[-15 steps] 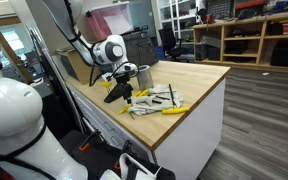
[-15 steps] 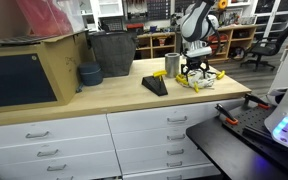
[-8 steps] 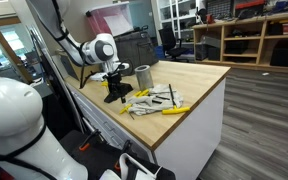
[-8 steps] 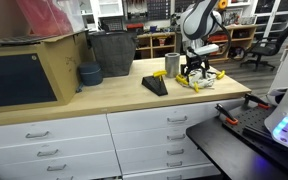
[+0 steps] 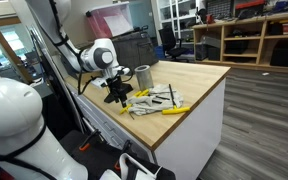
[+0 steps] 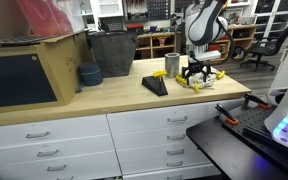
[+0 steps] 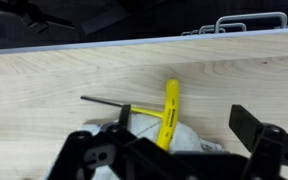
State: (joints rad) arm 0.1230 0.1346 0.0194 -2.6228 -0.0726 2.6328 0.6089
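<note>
In an exterior view: gripper [image 5: 117,90] hangs low over one end of the wood counter [image 5: 199,75], fingers pointing down, just beside a tool pile [image 5: 156,99] w/ yellow handles. Metal cup [image 5: 141,76] stands upright close behind. Jaw gap unreadable here, dark shapes merge. In an exterior view from the drawer side: gripper sits above the tool pile near the counter's end, contact not discernible, cup just beside. Black wedge [image 6: 155,86] lies toward mid-counter, apart from the pile. Dark bowl [image 6: 89,74], black bin [image 6: 112,52] and cardboard box [image 6: 29,65] are further along, well apart from gripper. Wrist view: fingers [image 7: 256,130] spread wide, nothing pinched. Btwn them, on the wood, lies the yellow T-handle key [image 7: 169,112], its yellow bar running away from the camera, near end resting on a pale cloth-like lump [image 7: 184,138]. Thin black rod [image 7: 104,101] is the key's shaft, approx crosswise to the bar. Neither finger touches the key.
</note>
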